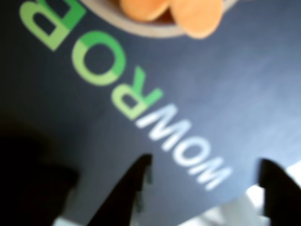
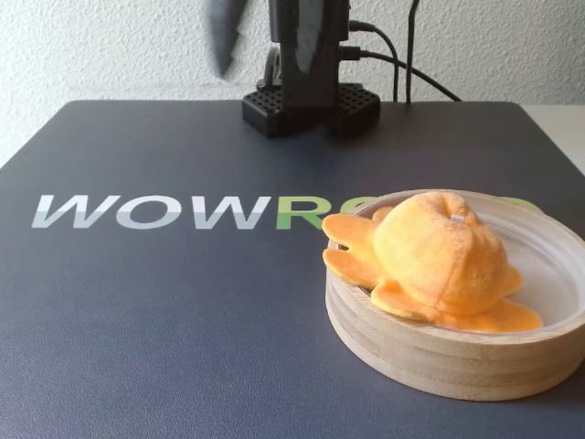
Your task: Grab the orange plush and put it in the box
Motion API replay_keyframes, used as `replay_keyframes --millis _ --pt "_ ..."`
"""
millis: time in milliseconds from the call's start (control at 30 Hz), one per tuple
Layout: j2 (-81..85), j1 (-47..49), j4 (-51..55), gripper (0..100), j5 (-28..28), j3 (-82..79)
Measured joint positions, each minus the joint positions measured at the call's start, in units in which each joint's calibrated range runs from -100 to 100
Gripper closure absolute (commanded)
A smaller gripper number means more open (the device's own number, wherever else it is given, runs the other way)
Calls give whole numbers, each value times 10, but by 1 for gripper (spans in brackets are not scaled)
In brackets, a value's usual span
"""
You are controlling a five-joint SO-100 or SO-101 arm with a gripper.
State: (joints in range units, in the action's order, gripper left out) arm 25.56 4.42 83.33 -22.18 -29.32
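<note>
The orange plush (image 2: 439, 256) lies inside the box (image 2: 439, 352), a round light-wood tray at the right of the fixed view. Two tentacle flaps hang over the tray's left rim. In the wrist view the plush (image 1: 188, 14) and the tray rim (image 1: 155, 30) show at the top edge. My gripper (image 1: 207, 188) is open and empty, its two dark fingers wide apart at the bottom of the wrist view, well away from the tray. In the fixed view the gripper (image 2: 265, 37) is raised and blurred at the back, above the arm's base.
A dark mat (image 2: 164, 302) with WOWROBO lettering (image 2: 155, 210) covers the table. The arm's black base (image 2: 311, 105) stands at the back middle, with cables (image 2: 402, 64) running to the right. A white wall lies behind.
</note>
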Motion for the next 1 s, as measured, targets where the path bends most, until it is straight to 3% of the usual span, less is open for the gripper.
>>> replay_keyframes --millis 133,333,1000 --pt "83 -6 -85 99 68 -103" --pt "172 18 -153 99 137 -215" --pt "384 21 -207 99 153 -382"
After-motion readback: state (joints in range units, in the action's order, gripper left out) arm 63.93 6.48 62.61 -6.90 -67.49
